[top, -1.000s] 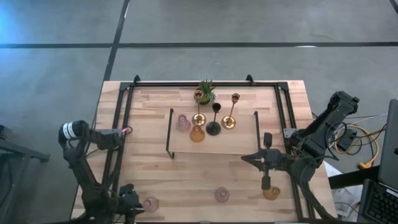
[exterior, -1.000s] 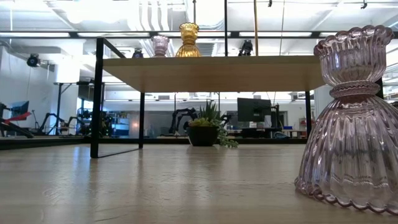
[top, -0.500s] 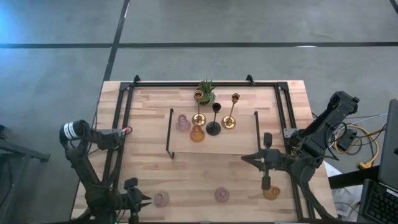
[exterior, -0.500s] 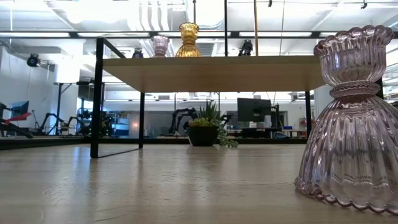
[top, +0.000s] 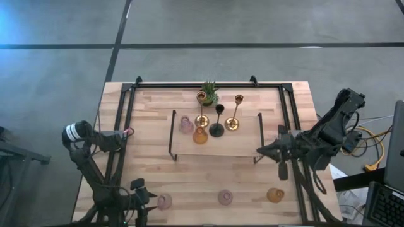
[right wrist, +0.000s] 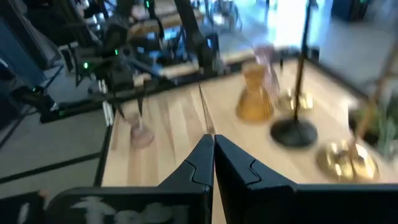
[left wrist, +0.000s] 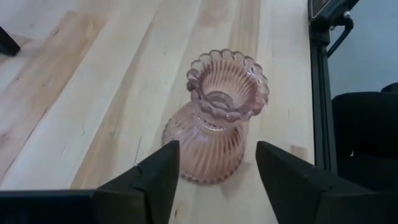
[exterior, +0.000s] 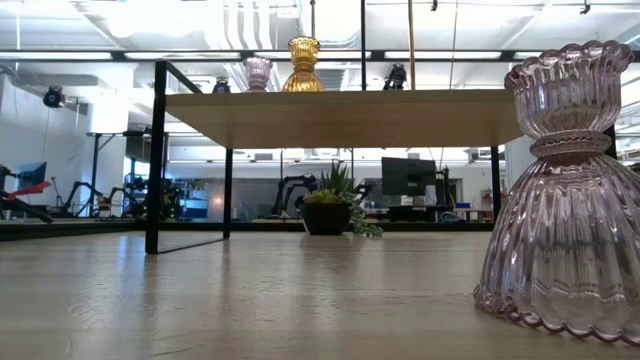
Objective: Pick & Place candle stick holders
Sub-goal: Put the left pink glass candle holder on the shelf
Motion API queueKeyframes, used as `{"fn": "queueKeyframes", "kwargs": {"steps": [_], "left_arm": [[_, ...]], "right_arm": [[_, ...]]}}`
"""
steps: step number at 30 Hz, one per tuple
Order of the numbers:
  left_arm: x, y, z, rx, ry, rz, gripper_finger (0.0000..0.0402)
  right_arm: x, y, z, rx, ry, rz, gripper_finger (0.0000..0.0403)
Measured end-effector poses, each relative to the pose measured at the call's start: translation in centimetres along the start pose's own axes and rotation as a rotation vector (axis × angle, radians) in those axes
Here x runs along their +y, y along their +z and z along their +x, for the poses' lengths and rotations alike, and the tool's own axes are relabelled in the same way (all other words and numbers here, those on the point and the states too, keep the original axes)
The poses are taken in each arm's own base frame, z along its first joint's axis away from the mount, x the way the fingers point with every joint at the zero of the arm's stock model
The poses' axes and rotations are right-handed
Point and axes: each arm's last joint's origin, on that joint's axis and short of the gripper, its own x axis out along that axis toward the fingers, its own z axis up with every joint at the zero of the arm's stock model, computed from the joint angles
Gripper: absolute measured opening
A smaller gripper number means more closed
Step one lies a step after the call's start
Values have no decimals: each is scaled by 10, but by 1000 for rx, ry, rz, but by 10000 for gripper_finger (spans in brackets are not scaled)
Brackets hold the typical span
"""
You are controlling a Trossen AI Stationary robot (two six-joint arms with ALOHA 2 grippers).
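Note:
A squat pink glass holder point(top: 164, 202) stands upright on its base at the table's near left; it also shows in the left wrist view point(left wrist: 217, 121). My left gripper point(top: 151, 202) is open, and its fingers point(left wrist: 158, 171) stand on either side of this holder's base. My right gripper point(top: 260, 151) is shut and empty, above the table beside the shelf's right end; its fingers are closed together in the right wrist view point(right wrist: 213, 146). An amber holder point(top: 274, 195) and a second pink holder point(top: 225, 197) stand near the front edge.
A low wooden shelf point(top: 243, 144) on black legs carries a pink holder point(top: 186, 124), an amber holder point(top: 200, 135), two slim gold ones point(top: 235, 120) and a slim black one point(top: 217, 128). A potted plant point(top: 207, 93) stands behind it. A black frame point(top: 126, 126) runs around the table.
My left gripper has moved along the near edge toward the table's right, and the pink holder beside it stands a little farther right than before. My right gripper has moved away from the amber holder, toward the right and far edges; that holder now shows uncovered.

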Motion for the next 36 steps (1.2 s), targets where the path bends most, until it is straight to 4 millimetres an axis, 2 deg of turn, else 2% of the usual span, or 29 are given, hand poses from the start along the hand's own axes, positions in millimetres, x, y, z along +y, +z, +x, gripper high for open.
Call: {"fn": "queueKeyframes", "kwargs": {"steps": [2,5,15,27,36], "left_arm": [[0,1,1,-1,3,4,226],[1,3,3,-4,10,0,236],[3,13,15,-33,4,14,239],[14,6,28,-34,-26,-25,239],[18,5,33,-84,-54,20,239]], "right_arm": [[-11,-1,-7,38,-16,32,8],[-23,-3,-17,73,-30,-12,8],[-52,5,-39,48,-47,-58,8],[-55,5,-41,54,-52,-72,8],[-55,5,-41,53,-53,-68,8]]}}
